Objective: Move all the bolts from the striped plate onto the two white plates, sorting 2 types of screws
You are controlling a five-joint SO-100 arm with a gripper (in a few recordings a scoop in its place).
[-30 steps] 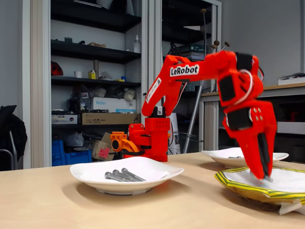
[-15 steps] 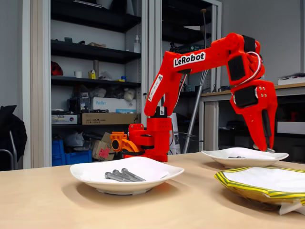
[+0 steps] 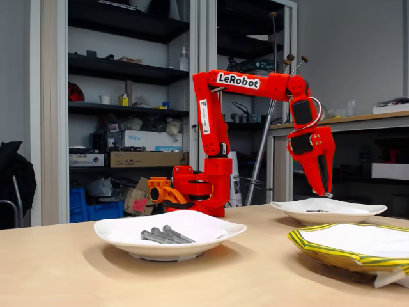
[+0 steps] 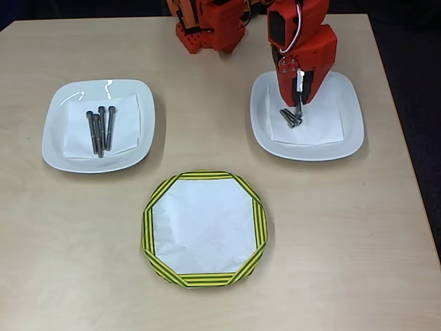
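Red gripper [image 4: 298, 103] hangs above the right-hand white plate [image 4: 348, 134] in the overhead view, fingers pointing down; whether it is clenched on anything cannot be told. Short bolts [image 4: 290, 118] lie clustered on that plate's paper, just below the fingertips, their axes slanting. Long bolts [image 4: 100, 128] lie side by side on the left white plate [image 4: 55, 141], shafts running top to bottom. Nearer the camera sits the striped plate [image 4: 204, 228].
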